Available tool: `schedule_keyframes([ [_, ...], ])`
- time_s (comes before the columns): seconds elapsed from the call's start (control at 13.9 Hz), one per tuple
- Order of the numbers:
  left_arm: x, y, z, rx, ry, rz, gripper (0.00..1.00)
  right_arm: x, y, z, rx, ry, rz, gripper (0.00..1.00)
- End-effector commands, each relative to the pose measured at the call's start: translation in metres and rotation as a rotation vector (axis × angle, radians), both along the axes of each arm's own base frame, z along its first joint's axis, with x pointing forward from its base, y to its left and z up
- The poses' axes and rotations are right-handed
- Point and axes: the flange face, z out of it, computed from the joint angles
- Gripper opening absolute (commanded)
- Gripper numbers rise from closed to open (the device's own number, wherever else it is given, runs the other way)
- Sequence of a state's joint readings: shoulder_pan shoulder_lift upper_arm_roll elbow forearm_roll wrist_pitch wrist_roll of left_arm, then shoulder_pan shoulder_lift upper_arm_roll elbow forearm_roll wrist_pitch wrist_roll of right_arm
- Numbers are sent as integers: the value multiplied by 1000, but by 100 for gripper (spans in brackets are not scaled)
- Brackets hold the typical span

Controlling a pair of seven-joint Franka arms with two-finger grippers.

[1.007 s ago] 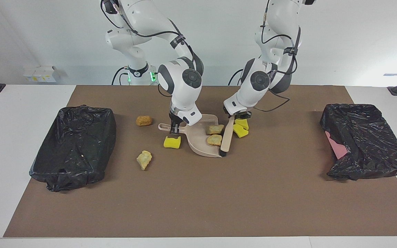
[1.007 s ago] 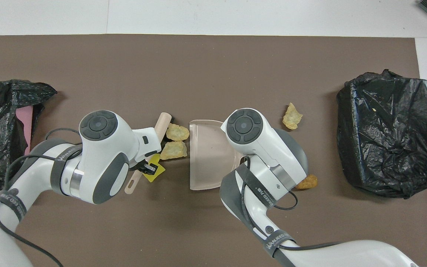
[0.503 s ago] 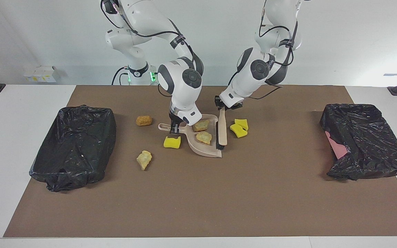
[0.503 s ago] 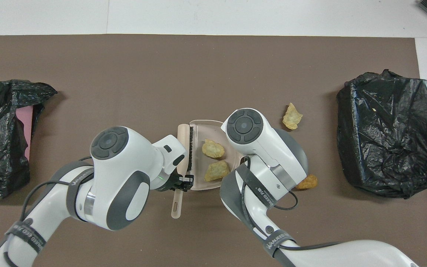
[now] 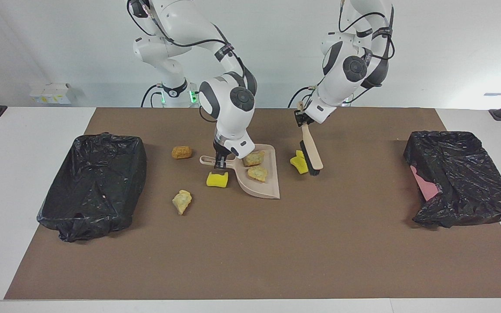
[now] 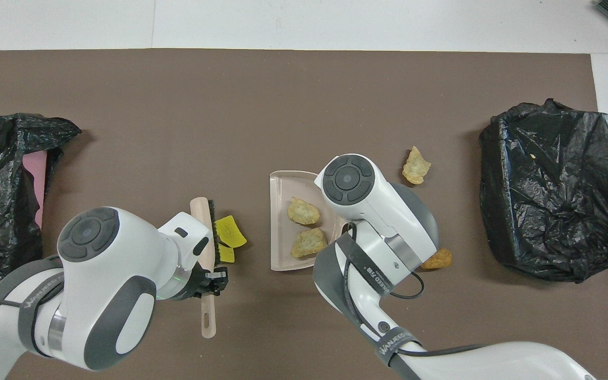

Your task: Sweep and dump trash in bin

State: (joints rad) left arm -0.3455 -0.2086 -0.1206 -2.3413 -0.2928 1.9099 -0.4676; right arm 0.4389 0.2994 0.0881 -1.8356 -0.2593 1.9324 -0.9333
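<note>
My right gripper (image 5: 220,162) is shut on the handle of the beige dustpan (image 5: 268,188), which rests on the brown mat. Two pale rocky chunks of trash (image 5: 254,158) (image 5: 258,173) lie in the pan (image 6: 282,184). My left gripper (image 5: 302,121) is shut on the handle of the beige brush (image 5: 312,155). The brush slants down, its bristle head beside two yellow foam pieces (image 5: 299,163) (image 6: 230,232), on their side toward the left arm's end. Loose on the mat lie another yellow foam piece (image 5: 217,179), a pale chunk (image 5: 182,201) and an orange-brown lump (image 5: 181,152).
A bin lined with a black bag (image 5: 91,184) stands at the right arm's end of the table. A second black-bagged bin (image 5: 461,178), with pink showing at its side, stands at the left arm's end. The brown mat (image 5: 250,252) covers the table's middle.
The brush pushed the two pale chunks into the dustpan. My left gripper then lifted it out and carried it toward the left arm's end, beside the two yellow pieces. The dustpan stayed put.
</note>
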Motion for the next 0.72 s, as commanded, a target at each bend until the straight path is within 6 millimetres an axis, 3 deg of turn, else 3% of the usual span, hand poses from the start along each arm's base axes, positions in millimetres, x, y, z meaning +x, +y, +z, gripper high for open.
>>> schedule_keyframes([
  [0.0, -27, 25, -14, 81, -24, 49, 0, -8, -2, -1, -9, -3, 15, 0],
  [0.14, -33, 20, -31, 103, -39, 96, 0, -12, -3, -4, 0, -13, 22, 0],
  [0.36, -39, -11, -54, 114, -59, 111, 0, -16, -3, -9, 5, -20, 33, 0],
  [0.65, -38, -71, -75, 61, -104, 95, 0, -15, -5, -9, 6, -13, 59, 0],
])
